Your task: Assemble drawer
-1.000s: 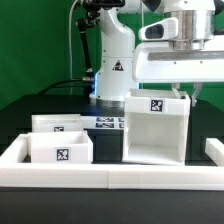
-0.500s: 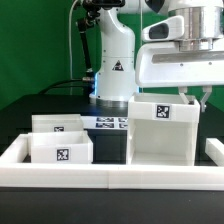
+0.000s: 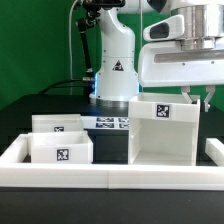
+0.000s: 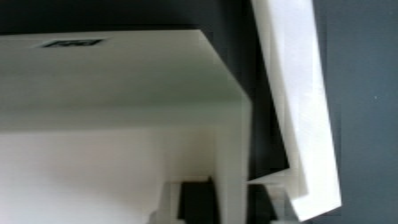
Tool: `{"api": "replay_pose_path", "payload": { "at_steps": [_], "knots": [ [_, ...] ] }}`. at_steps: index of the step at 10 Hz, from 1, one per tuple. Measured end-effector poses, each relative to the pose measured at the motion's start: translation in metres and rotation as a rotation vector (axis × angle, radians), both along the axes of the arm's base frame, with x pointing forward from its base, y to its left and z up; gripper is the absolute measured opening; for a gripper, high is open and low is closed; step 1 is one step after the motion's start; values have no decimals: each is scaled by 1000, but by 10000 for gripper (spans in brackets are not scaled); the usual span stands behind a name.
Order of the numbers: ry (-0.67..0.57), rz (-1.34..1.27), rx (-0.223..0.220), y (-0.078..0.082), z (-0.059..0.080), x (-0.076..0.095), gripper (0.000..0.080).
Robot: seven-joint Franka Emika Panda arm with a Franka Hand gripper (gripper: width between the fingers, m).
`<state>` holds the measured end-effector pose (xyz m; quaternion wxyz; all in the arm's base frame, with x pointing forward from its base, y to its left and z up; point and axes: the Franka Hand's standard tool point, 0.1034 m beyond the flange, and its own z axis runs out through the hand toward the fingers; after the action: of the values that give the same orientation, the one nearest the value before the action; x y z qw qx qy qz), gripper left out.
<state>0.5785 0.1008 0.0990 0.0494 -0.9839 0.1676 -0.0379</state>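
Drawer shell (image 3: pixel 160 135) upright on tabletop (image 3: pixel 108 147), empty inside. Front tray (image 3: pixel 60 150) and rear tray (image 3: pixel 57 123) sit outside, so both insertions remain. My hand (image 3: pixel 205 98) at shell's top corner; it is nearly closed, on the shell's wall.

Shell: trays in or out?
Out. The shell stands empty; front tray and rear tray sit apart from it, toward the exterior view's left.

We read no words, square black-and-white tag (image 3: pixel 160 111) on tall white plastic shell (image 3: pixel 160 142), another on front white tray (image 3: pixel 45 150), black triangle sign (image 3: pixel 117 67) on white robot base (image 3: pixel 115 88).
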Motion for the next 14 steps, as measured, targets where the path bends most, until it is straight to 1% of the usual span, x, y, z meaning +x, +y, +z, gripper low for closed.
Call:
{"api": "replay_pose_path", "payload": {
  "at_steps": [1,2,4,5,7,8,9,12,13,14],
  "knots": [
    [3,-48,6,2,0,0,38],
    [7,-165,18,6,-1,0,38],
    [22,-360,51,8,3,5,38],
    [36,-440,61,9,3,5,38],
    [53,-577,95,4,3,7,38],
    [59,-627,103,8,4,6,38],
    [61,-643,105,8,4,6,38],
    [94,-867,142,8,4,6,38],
    [102,-905,152,4,3,7,38],
    [117,-988,178,1,4,11,38]
  ]
}}
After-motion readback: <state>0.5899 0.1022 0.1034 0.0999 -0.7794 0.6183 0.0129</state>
